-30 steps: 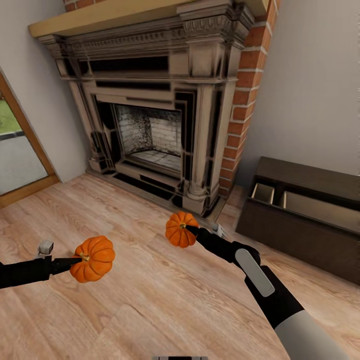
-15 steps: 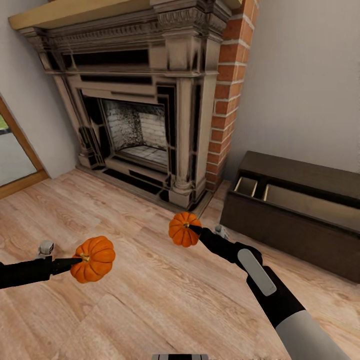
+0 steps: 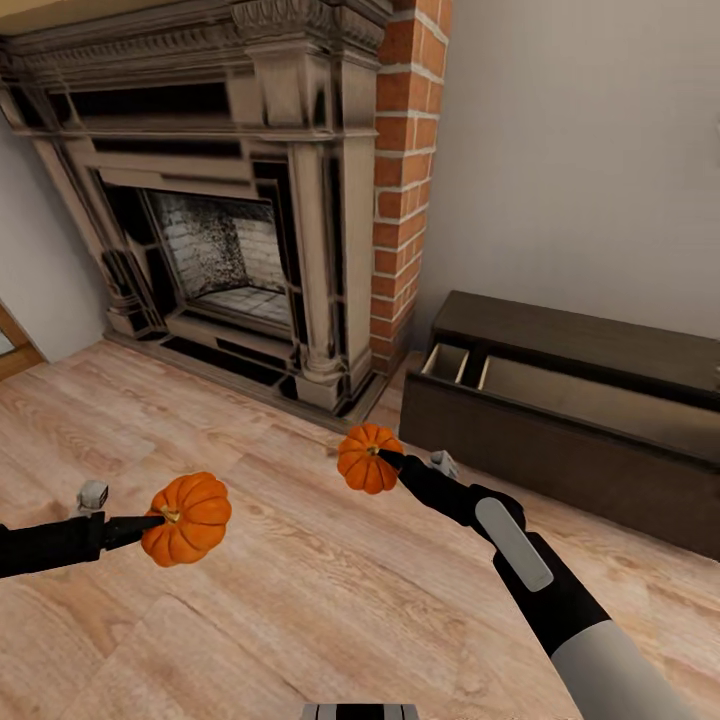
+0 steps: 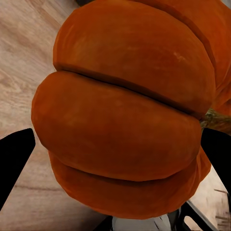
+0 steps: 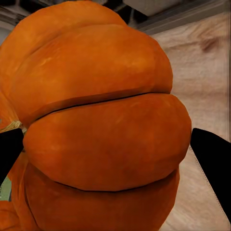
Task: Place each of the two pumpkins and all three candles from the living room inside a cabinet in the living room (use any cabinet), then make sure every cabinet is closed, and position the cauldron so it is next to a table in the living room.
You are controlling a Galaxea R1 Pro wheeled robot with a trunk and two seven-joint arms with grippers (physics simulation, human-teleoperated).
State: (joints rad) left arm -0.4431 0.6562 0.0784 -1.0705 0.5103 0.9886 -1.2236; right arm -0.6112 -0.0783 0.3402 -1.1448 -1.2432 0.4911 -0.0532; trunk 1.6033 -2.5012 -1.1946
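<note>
I carry two orange ribbed pumpkins above the wooden floor. My left gripper is shut on one pumpkin at the head view's lower left; up close, this pumpkin sits between the black fingers. My right gripper is shut on the other pumpkin near the middle; this pumpkin also sits between black fingers. The long dark-brown cabinet stands against the right wall, its top drawer pulled open and showing pale compartments. Candles, cauldron and table are out of view.
A large stone fireplace with a brick chimney column rises ahead on the left. Light wooden floor spreads between me and the cabinet. A grey wall stands behind the cabinet.
The whole head view has swung to the right: fireplace slid left, more of the cabinet came into view. Both grippers keep their pumpkins in the same pose.
</note>
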